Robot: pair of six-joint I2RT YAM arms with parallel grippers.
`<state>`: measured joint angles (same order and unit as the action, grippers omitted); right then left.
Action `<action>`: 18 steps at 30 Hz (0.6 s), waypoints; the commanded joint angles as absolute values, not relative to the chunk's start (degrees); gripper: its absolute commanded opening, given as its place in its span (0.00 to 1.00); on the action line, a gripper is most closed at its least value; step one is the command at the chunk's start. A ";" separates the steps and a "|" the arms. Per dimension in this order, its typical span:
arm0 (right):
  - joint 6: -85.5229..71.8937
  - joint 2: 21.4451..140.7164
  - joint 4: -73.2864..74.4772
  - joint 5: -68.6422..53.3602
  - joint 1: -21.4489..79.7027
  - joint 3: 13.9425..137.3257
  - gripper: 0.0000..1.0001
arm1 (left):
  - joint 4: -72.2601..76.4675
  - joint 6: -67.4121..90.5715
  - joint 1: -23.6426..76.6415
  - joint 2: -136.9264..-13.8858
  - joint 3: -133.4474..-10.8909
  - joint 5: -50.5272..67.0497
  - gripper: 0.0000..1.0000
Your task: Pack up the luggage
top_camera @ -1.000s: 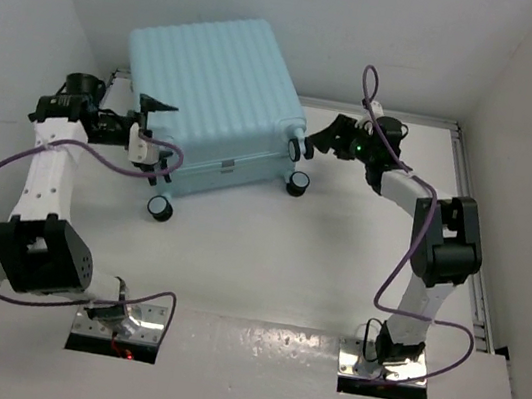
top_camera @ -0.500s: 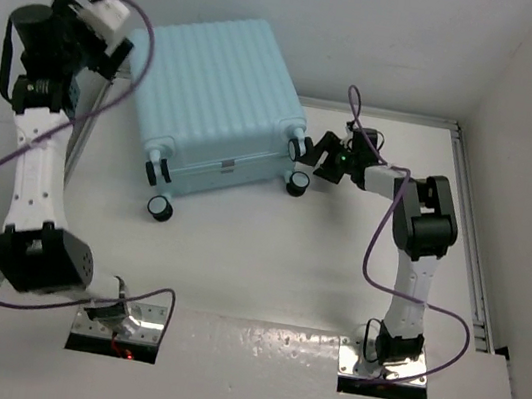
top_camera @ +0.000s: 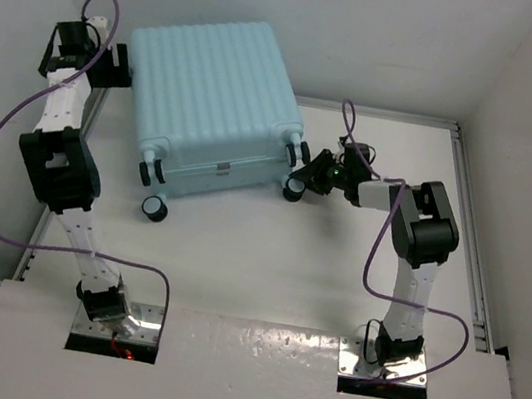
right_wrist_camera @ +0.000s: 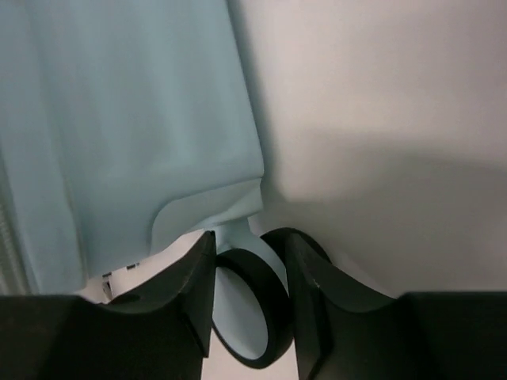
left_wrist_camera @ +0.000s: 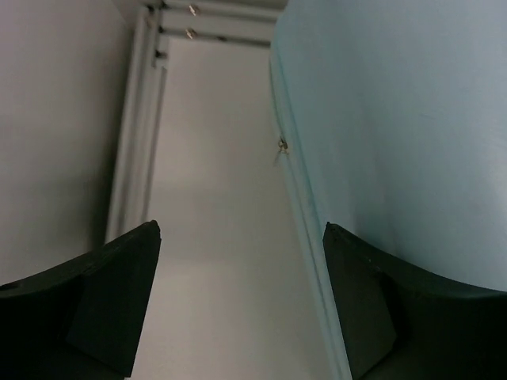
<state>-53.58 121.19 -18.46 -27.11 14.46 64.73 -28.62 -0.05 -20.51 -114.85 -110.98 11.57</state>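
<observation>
The luggage [top_camera: 211, 100], a pale blue ribbed hard-shell suitcase, lies closed and flat at the back of the table. My left gripper [top_camera: 115, 65] hangs open by its back left side, with bare table and the edge of the shell between the fingers [left_wrist_camera: 238, 301]. The right finger lies against the blue shell [left_wrist_camera: 396, 119], and a small zip pull [left_wrist_camera: 281, 145] shows on the seam. My right gripper [top_camera: 302, 182] is at the suitcase's near right corner. In the right wrist view its fingers [right_wrist_camera: 249, 293] are closed on either side of a black-rimmed wheel [right_wrist_camera: 269, 305] under the shell [right_wrist_camera: 119, 119].
Another wheel [top_camera: 153, 208] sticks out at the suitcase's near left corner. White walls close the table in on both sides, with a metal rail [top_camera: 472, 192] along the right edge and one [left_wrist_camera: 135, 127] along the left, close to my left gripper.
My left arm swung from the suitcase's near left side to its back left corner. My right gripper dropped to the near right wheel and closed around it.
</observation>
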 commanded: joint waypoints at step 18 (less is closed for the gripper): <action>-23.99 82.12 -1.06 -42.81 22.69 41.40 0.29 | -12.50 13.96 -8.86 -132.11 -121.56 26.18 0.89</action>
